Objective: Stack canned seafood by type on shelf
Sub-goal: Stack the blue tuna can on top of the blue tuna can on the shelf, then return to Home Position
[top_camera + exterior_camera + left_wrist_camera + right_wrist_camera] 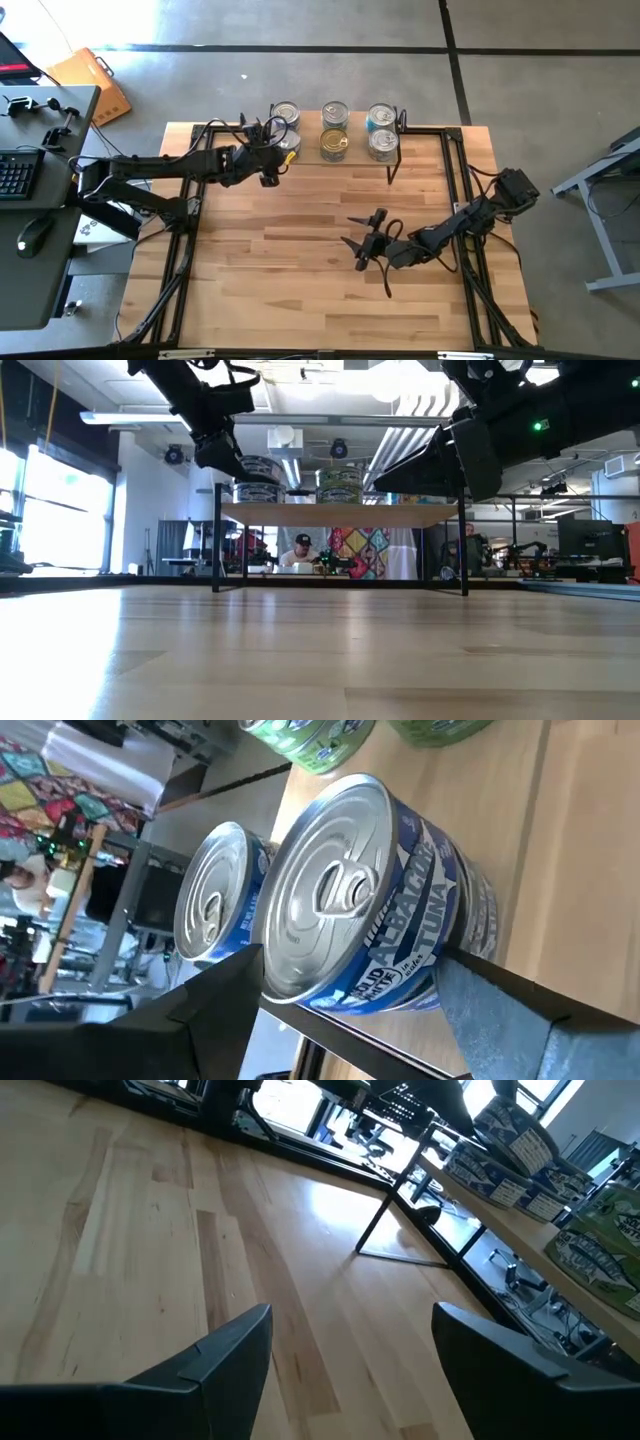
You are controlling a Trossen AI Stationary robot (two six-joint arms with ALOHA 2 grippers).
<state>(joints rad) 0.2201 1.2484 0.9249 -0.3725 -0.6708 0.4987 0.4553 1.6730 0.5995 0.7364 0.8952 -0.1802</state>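
The shelf stands at the table's far edge and carries several stacks of round tins. My left gripper is open at the shelf's left end. Its fingers stand on either side of the top tin, silver-lidded with a blue tuna label, of the near left stack. That tin rests on the tin below. A second blue tin stands behind it. My right gripper hovers open and empty over the table's middle right, with only bare table between its fingers. My left gripper's fingertips lie level at the top tin's two sides, coming from the shelf's left end. I cannot tell whether they touch it. The tin sits flat on its stack, lid up.
Green-labelled tins, one of them gold-lidded, stand mid-shelf, and silver-lidded tins at its right end. The shelf's black legs come down onto the table. Bare wooden table lies in front. A desk with a keyboard stands off the table's left.
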